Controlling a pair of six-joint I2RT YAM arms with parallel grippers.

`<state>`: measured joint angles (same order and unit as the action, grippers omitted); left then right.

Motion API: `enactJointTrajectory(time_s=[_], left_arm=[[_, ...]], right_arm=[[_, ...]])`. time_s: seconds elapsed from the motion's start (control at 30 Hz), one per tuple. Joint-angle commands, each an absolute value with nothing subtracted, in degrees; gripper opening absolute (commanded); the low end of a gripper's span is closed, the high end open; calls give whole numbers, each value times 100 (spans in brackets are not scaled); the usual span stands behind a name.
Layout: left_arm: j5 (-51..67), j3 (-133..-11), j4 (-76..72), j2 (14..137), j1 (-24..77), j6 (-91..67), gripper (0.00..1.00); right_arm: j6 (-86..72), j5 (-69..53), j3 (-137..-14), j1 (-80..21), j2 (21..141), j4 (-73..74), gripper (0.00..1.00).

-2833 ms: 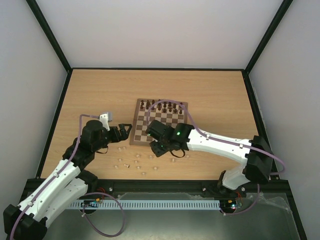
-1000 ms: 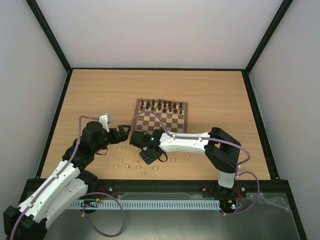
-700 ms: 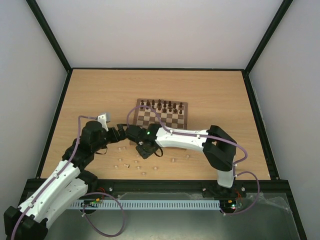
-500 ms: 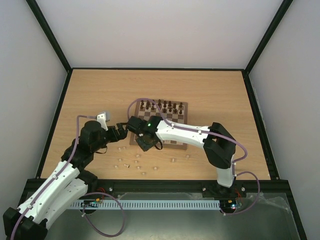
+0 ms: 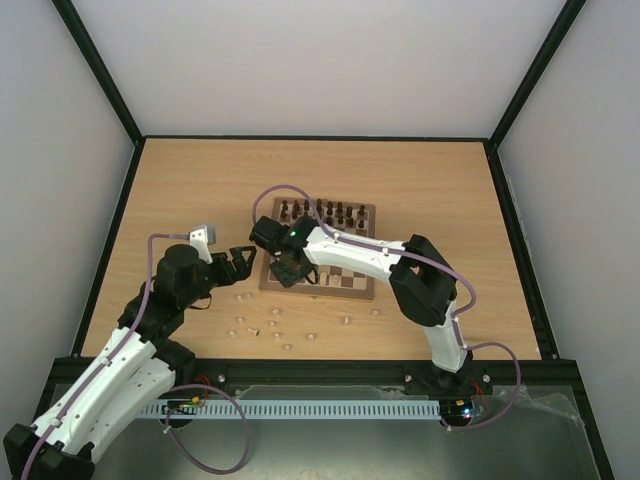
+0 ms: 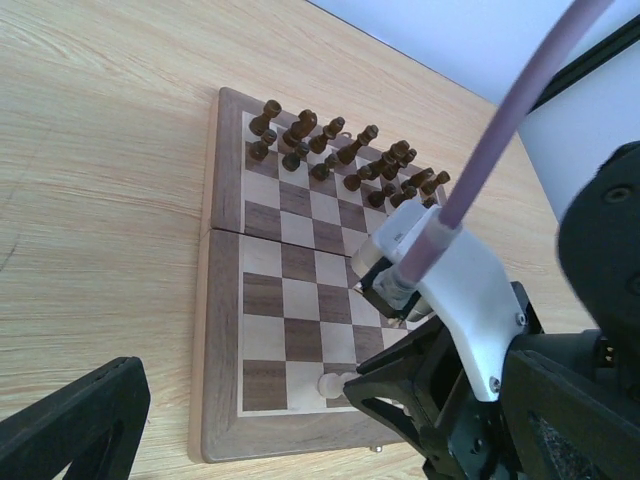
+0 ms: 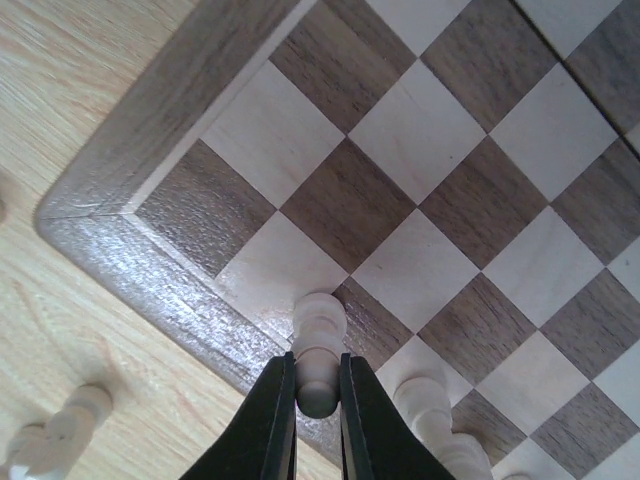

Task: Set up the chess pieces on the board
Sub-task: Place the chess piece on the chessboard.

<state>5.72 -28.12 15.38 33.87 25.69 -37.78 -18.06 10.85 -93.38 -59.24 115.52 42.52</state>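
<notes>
Here, setup is well under way: dark brown pieces (image 5: 325,211) fill the upper rows of the board (image 5: 340,282), while most pale chess pieces (image 5: 275,326) lie scattered on the table (image 5: 200,180) below it. The right gripper (image 7: 317,372) is clamped on one pale turned-wood piece (image 7: 319,325) over the board's lower-left corner. The left gripper (image 5: 245,263) gapes wide and holds nothing.

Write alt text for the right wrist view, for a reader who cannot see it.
The right pincer is shut on a pale chess piece above the corner of the board. A second pale piece is close beside it, and a third pale piece lies on the wooden table.
</notes>
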Motion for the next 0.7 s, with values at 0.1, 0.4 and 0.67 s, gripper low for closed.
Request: enactJointTrajectory(time_s=[0.1,0.4,0.67], left_arm=[[501,-2964,1663,3357,2525,-3741,99],[526,-2920,1611,3407,2514,-3736,99],[546,-2883,1557,3432,2514,-3762,99]], right_arm=[[-1679,1119,-9367,-5804,11674,4630,4],[-1720,1113,-9176,-5784,11582,4616,4],[-1783,1114,-8928,-5786,11361,4602,5]])
